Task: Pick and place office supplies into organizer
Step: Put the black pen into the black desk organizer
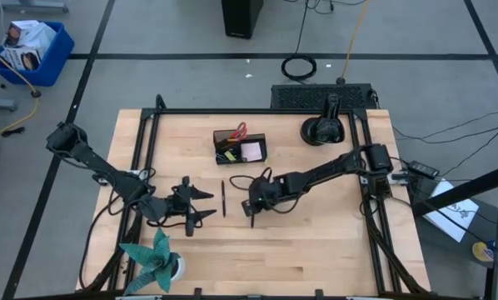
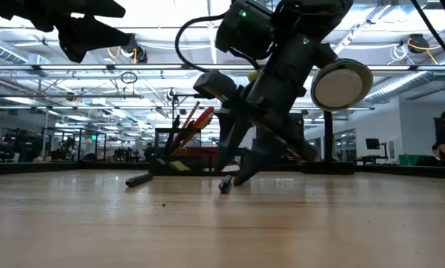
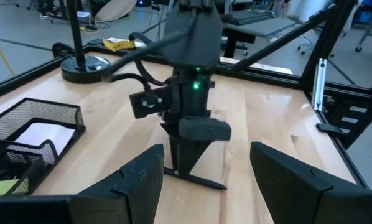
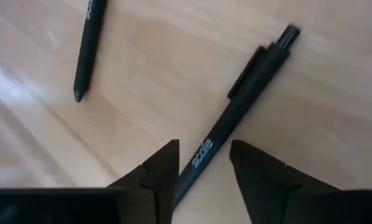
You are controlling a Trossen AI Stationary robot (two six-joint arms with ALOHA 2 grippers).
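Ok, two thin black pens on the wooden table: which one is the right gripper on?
The black pen with white lettering, lying between the right gripper's fingers. The other black pen lies apart, toward the waiting left gripper.

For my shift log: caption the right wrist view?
Right gripper straddles a black pen on the table; second pen beside.

Both robot arms are black and made of long thin parts, with black cables looping along them. The right arm's black two-fingered tool [image 3: 187, 163] has a small green light just above it.
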